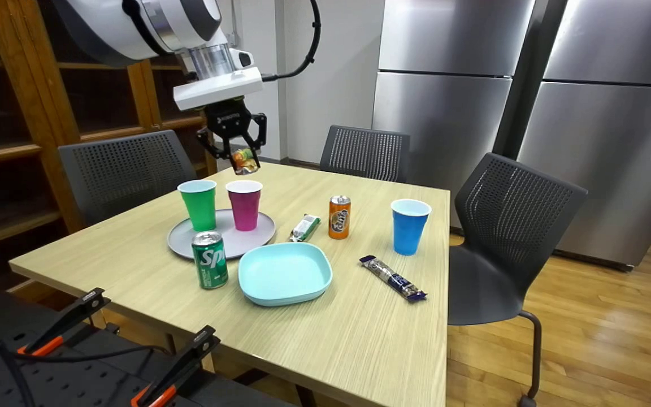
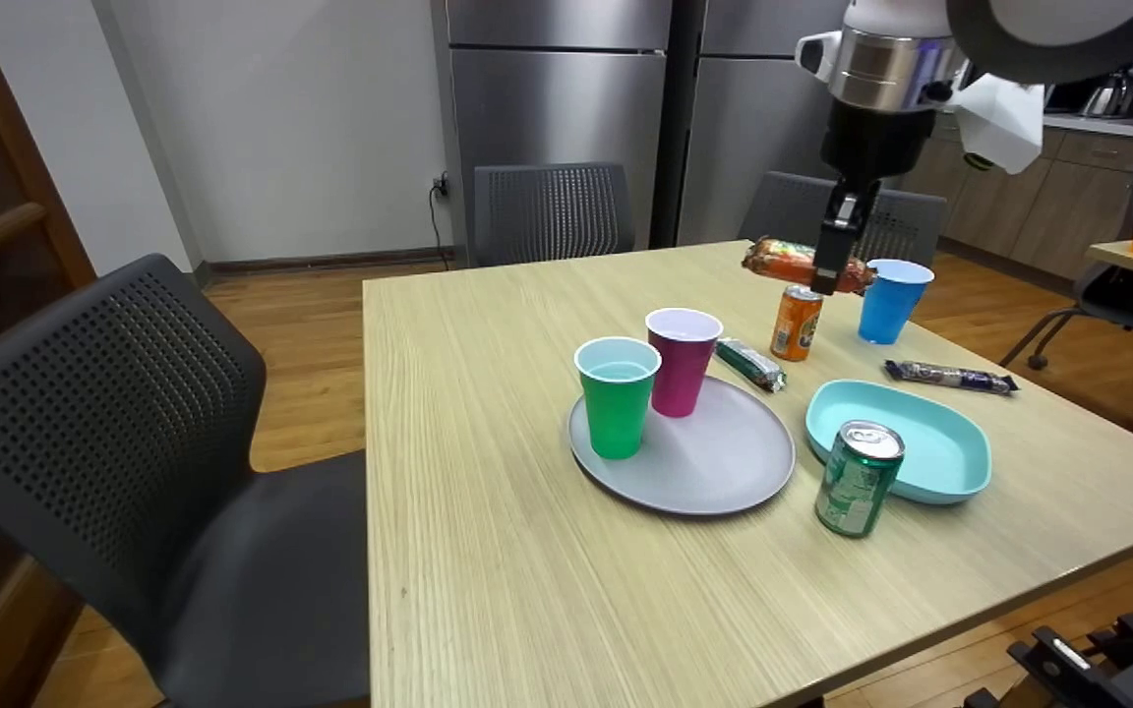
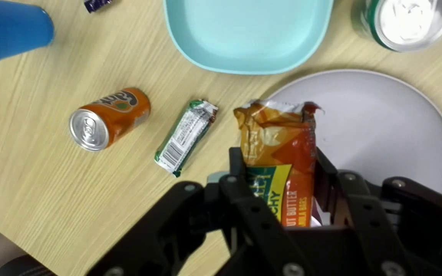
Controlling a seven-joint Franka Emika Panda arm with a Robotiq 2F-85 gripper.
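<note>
My gripper (image 1: 247,161) is shut on an orange-red wrapped granola bar (image 3: 282,145), holding it in the air above the table. The bar shows between the fingers in the wrist view and also in an exterior view (image 2: 781,262). Its lower end in the wrist view is hidden by the gripper. Below in that view lie a lilac-grey round plate (image 3: 378,115) and a small green-and-white wrapped bar (image 3: 184,138). A green cup (image 2: 618,413) and a magenta cup (image 2: 682,379) stand upright on the plate. An orange Fanta can (image 1: 339,218) stands by the green-and-white bar.
A green Sprite can (image 1: 210,263) stands beside a teal square dish (image 1: 284,274). A blue cup (image 1: 408,229) and a dark blue wrapped bar (image 1: 393,278) are near the table's side edge. Dark chairs (image 1: 489,249) surround the table. Clamps (image 1: 181,362) sit at the robot's mount.
</note>
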